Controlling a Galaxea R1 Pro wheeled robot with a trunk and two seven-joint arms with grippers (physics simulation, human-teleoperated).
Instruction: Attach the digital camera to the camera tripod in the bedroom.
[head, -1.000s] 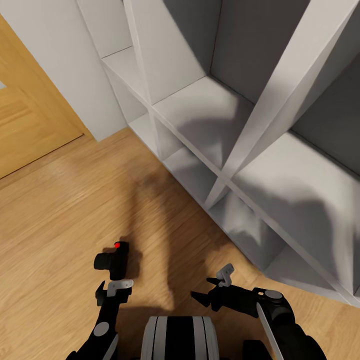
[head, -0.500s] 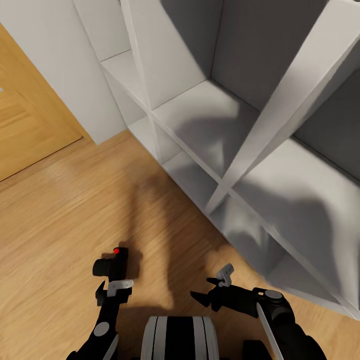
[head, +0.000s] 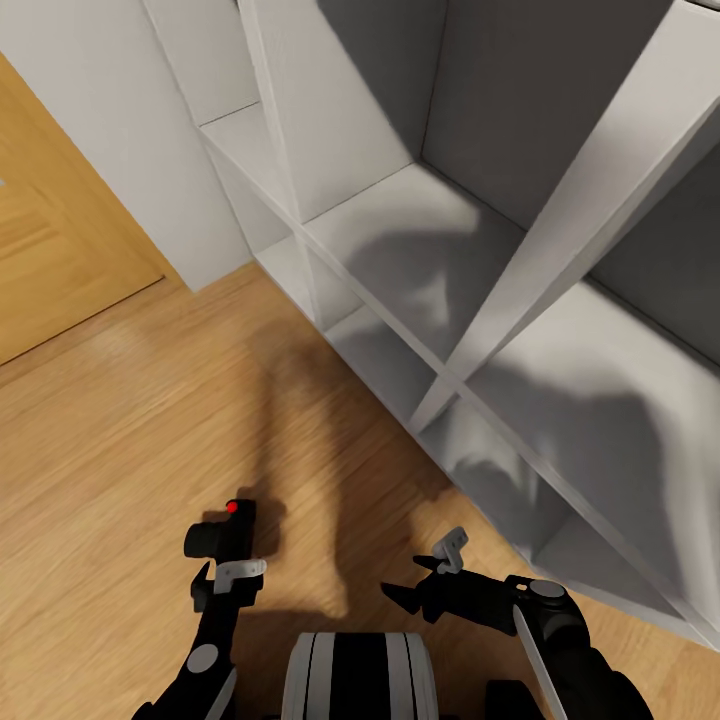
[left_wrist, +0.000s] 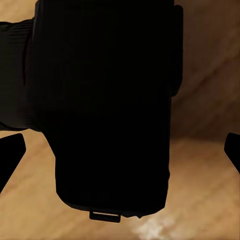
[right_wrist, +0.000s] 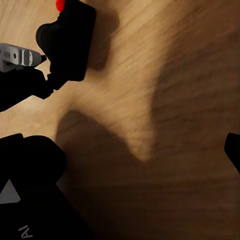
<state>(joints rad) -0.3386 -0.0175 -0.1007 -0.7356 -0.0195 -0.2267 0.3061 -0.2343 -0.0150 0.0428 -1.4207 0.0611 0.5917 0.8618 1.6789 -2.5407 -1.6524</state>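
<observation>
The left gripper (head: 228, 578) is spread open over the digital camera (head: 225, 528), which lies on the wood floor (head: 120, 440). The right gripper (head: 425, 577) hangs spread and empty, near the white cube shelves (head: 430, 260), whose lower edge (head: 480, 400) crowds that side; bare floor lies away from the shelves.
</observation>
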